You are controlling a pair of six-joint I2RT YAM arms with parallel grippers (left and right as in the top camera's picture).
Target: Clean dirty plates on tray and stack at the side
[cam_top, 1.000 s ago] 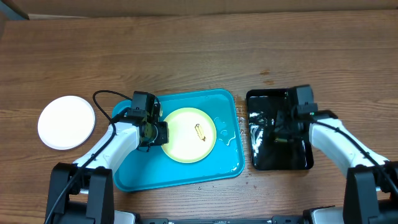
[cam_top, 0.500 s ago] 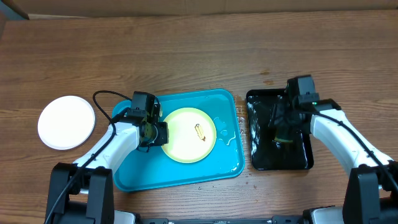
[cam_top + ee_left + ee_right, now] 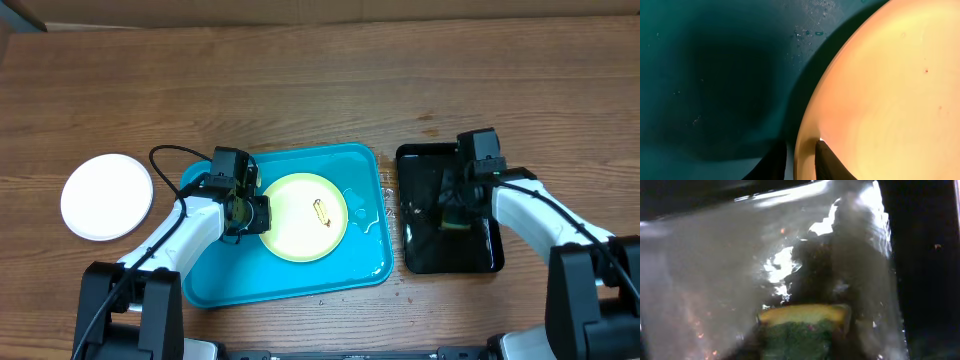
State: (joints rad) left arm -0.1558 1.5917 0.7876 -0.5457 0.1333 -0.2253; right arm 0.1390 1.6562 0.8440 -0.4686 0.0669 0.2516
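Observation:
A pale yellow-green plate (image 3: 300, 222) with a small brown smear lies in the turquoise tray (image 3: 300, 275). My left gripper (image 3: 252, 213) is part open at the plate's left rim; in the left wrist view the rim (image 3: 802, 150) sits between the two dark fingers (image 3: 800, 162). A white plate (image 3: 107, 196) lies on the table far left; I cannot tell whether another lies under it. My right gripper (image 3: 455, 213) is low over the black tray and shut on a yellow-and-green sponge (image 3: 802, 327).
The glossy black tray (image 3: 480, 255) stands right of the turquoise tray and holds wet, shiny patches (image 3: 790, 260). Water drops lie on the turquoise tray's right side (image 3: 365, 215). A black cable (image 3: 175, 155) loops behind the left arm.
My right gripper has shifted a little toward the back over the black tray with the sponge. The left arm and the plate have not moved.

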